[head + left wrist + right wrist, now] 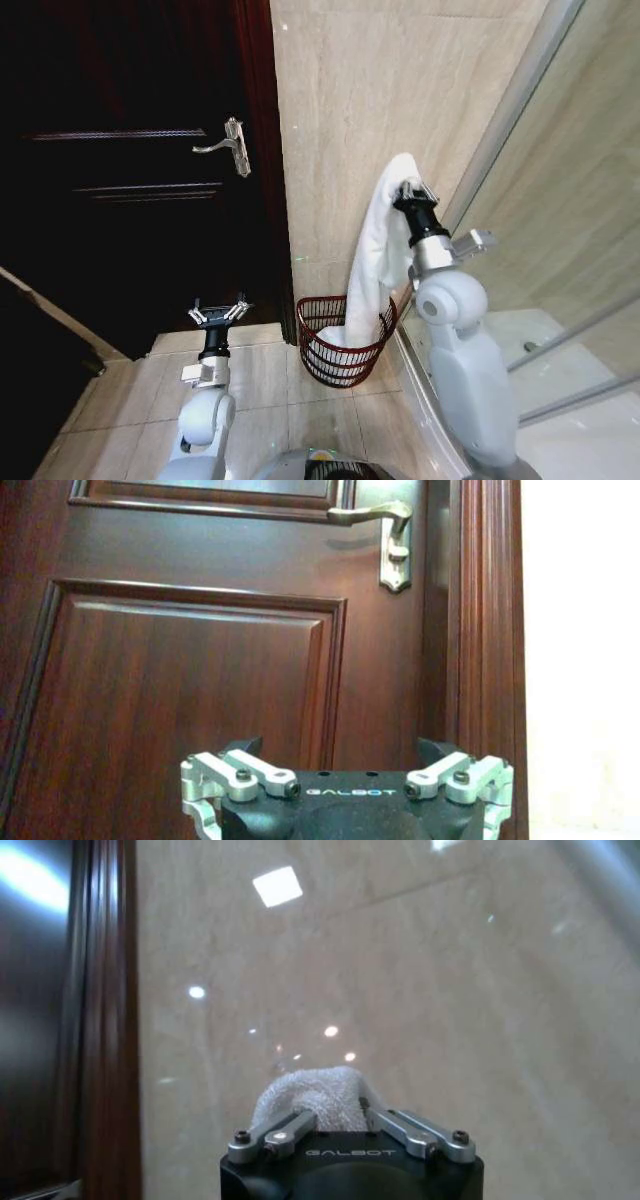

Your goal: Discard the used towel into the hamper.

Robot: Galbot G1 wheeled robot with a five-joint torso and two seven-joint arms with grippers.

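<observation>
1. A bathroom corner: beige tiled wall, pale tile floor, and a dark wooden door on the left with a metal lever handle. A glass shower screen stands on the right.
2. The white towel hangs from the raised right tool, its lower end draped into the hamper, which stands on the floor against the wall beside the door frame.
3. The right wrist view shows the tool pinched tight on a towel fold, facing the wall.
4. The left tool hovers low before the door, spread wide with nothing in it; its wrist view shows the door panel and handle close up.
</observation>
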